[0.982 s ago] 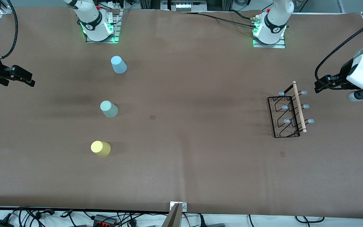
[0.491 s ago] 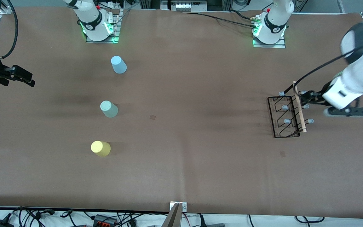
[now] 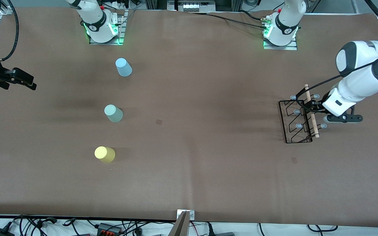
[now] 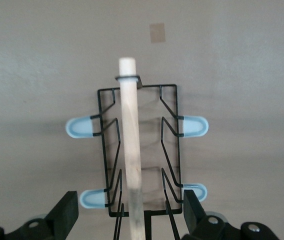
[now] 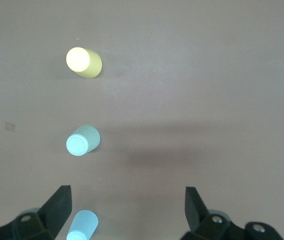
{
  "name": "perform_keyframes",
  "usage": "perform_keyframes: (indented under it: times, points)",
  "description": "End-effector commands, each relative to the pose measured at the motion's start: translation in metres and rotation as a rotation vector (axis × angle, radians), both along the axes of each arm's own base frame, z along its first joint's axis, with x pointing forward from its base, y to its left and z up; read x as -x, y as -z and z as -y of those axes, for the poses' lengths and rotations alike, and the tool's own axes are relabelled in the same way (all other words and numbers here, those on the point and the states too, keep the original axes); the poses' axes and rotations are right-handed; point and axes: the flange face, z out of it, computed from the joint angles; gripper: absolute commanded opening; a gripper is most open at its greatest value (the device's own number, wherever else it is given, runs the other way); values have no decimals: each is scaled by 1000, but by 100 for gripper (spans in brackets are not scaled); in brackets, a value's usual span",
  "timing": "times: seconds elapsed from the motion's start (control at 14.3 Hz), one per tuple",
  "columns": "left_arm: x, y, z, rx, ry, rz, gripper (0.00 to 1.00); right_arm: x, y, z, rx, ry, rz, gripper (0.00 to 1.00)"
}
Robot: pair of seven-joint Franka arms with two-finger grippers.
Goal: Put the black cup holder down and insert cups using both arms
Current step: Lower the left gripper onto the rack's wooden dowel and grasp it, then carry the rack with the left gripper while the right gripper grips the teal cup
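Gripping the rack is judged the step in hand. Item: black cup holder [image 3: 299, 119], standing on the table [image 3: 208, 170] toward the left arm's end, wooden rod handle [image 3: 310, 111] along its top, light-blue-tipped prongs [image 4: 79, 127] out to either side.

Item: left pincer [image 3: 309, 107], over the holder, wide open and holding nothing; in the left wrist view its two fingers [image 4: 67, 212] straddle the rod with clear space on both sides.

Item: right pincer [image 3: 23, 81], open and empty, over the table edge at the right arm's end; that arm waits.

Items: light blue cup [image 3: 123, 67], mint green cup [image 3: 113, 113], yellow cup [image 3: 104, 154], all mouth-down in a row toward the right arm's end, well apart from the holder; yellow nearest the front camera, blue farthest.

Handling note: the rod sits slightly off centre between the fingers, so centring before lowering seems wise. Closing on the rod near its middle should keep the light wire frame from tilting. Fingers should pass between the prongs, not onto them. The lift should be level.
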Motion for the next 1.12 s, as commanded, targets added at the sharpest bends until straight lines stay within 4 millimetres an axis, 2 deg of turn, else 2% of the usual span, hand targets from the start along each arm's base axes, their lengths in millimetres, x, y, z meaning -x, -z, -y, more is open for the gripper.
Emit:
perform_keyframes:
  times: [0.0, 0.07, 0.42, 0.49, 0.56, 0.63, 0.7, 0.84, 0.91, 1.05]
  points:
    - [15, 1, 1, 1, 19, 6, 82, 8, -4, 0, 10, -15, 1, 100]
    - [15, 2, 2, 1, 20, 3, 79, 8, -4, 0, 9, -15, 1, 100]
    - [15, 11, 1, 7, 16, -13, 32, 7, -2, 0, 8, -15, -2, 100]
    - [15, 15, 0, 9, 13, -20, 25, 6, 1, 0, 8, -15, -7, 100]
    - [15, 18, 0, 11, 9, -25, 12, 4, 5, -1, 8, -16, -15, 100]
    - [15, 18, 0, 12, 7, -25, 5, 2, 10, -1, 8, -18, -24, 100]
    - [15, 18, 1, 12, 7, -25, 1, 0, 14, -2, 8, -19, -30, 100]
    - [15, 16, 3, 11, 6, -28, 1, -9, 34, -9, 0, -27, -65, 100]
    - [15, 13, 11, 10, 18, -31, 1, -14, 47, -25, 1, -55, -83, 100]
    - [11, -10, 29, 6, 48, -45, 1, -20, 62, -38, 0, -73, -111, 100]
